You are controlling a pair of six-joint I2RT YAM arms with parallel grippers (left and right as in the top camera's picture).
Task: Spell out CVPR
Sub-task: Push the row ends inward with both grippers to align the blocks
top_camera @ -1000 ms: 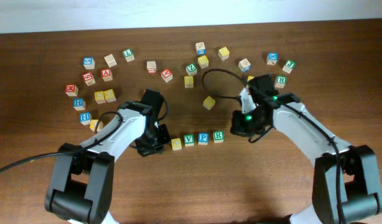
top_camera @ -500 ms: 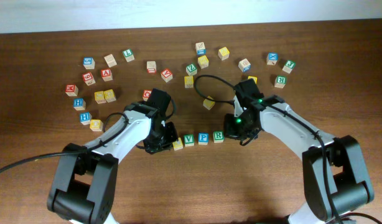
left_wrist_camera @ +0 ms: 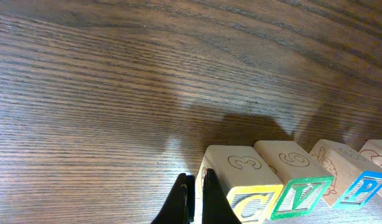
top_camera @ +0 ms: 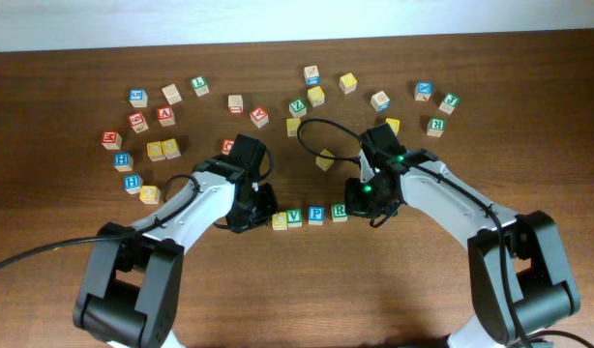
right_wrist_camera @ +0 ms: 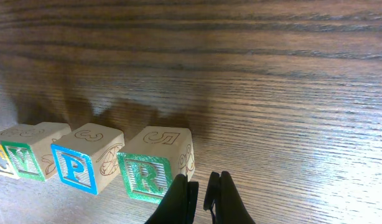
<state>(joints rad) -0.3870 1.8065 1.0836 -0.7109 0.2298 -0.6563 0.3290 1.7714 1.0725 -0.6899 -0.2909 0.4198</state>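
Overhead shows the blocks (top_camera: 316, 214) lined up as CVPR mid-table between left gripper (left_wrist_camera: 195, 185) and right gripper (right_wrist_camera: 202, 188), both pinched shut, empty; light, hard wood, likely best gripped on opposite flat faces

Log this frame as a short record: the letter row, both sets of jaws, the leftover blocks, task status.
row: C, V, P, R, in that order, close together in a slightly slanted line
left jaws: shut, empty, beside the C end
right jaws: shut, empty, beside the R end
leftover blocks: scattered farther back on the table
status: CVPR reads complete; whether the jaws touch the end blocks cannot be told
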